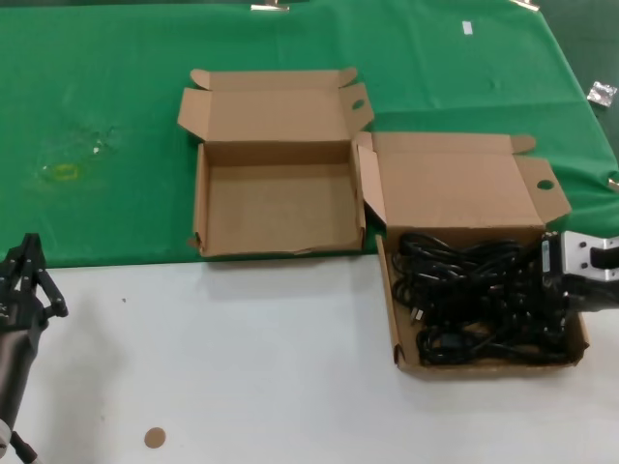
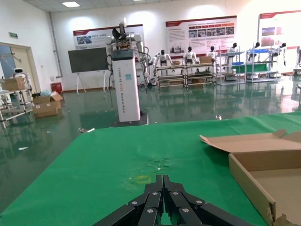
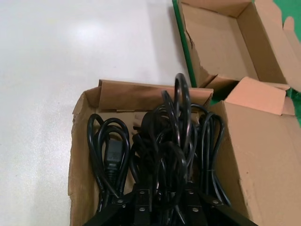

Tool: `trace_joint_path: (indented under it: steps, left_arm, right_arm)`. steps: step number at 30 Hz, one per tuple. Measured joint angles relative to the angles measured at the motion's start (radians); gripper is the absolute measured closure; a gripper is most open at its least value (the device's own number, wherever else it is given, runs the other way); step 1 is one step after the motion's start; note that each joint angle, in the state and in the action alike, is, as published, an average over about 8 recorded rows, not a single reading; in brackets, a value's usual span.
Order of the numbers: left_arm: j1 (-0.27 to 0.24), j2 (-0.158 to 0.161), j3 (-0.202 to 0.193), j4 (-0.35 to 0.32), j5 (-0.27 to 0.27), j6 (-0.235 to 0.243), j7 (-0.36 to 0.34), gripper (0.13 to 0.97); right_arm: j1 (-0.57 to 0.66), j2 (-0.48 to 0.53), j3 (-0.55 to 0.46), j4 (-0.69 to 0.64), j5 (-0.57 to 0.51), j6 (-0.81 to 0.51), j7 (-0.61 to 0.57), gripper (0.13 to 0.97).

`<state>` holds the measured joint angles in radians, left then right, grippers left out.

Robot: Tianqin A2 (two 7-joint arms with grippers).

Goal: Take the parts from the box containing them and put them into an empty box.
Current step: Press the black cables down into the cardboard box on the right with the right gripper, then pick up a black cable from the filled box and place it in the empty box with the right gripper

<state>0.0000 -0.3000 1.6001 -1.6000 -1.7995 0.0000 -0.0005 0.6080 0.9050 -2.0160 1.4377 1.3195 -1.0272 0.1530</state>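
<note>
Left gripper (image 1: 29, 275) parked low over white table (image 1: 271, 358), jaws clenched together on nothing, well apart from both boxes. Empty box (image 1: 276, 208) lay ahead and right of it on green cloth (image 1: 97, 116), lid flaps splayed. Cable box (image 1: 406, 358) just beside that. Right gripper (image 3: 162, 200) down in cable box, jaws closing on black cable loops (image 3: 176, 136); another coil (image 3: 110, 150) lay beside jaws.

Bright even overhead light, soft shadows, floor glare, slight blur
</note>
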Motion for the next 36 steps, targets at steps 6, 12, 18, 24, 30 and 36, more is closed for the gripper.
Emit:
trace_joint_path:
  steps: [6,12,18,24,30,36]
  left_arm:
    - [0.000,0.000,0.000,0.000,0.000,0.000,0.000,0.945]
    - [0.000,0.000,0.000,0.000,0.000,0.000,0.000,0.945]
    - [0.000,0.000,0.000,0.000,0.000,0.000,0.000,0.945]
    - [0.000,0.000,0.000,0.000,0.000,0.000,0.000,0.945]
    - [0.000,0.000,0.000,0.000,0.000,0.000,0.000,0.945]
    - [0.000,0.000,0.000,0.000,0.000,0.000,0.000,0.945]
  right_arm:
    - [0.031,0.010,0.014,0.021,0.016,-0.045,0.009,0.853]
    - [0.103,-0.005,0.020,0.026,0.019,-0.085,0.029,0.902]
    - [0.197,-0.054,0.010,0.015,-0.006,-0.106,0.047,0.932]
    - [0.270,-0.117,-0.015,0.008,-0.046,-0.113,0.068,0.933]
    - [0.318,-0.188,-0.044,-0.002,-0.092,-0.108,0.094,0.933]
    - [0.360,-0.265,-0.073,-0.018,-0.140,-0.097,0.124,0.934]
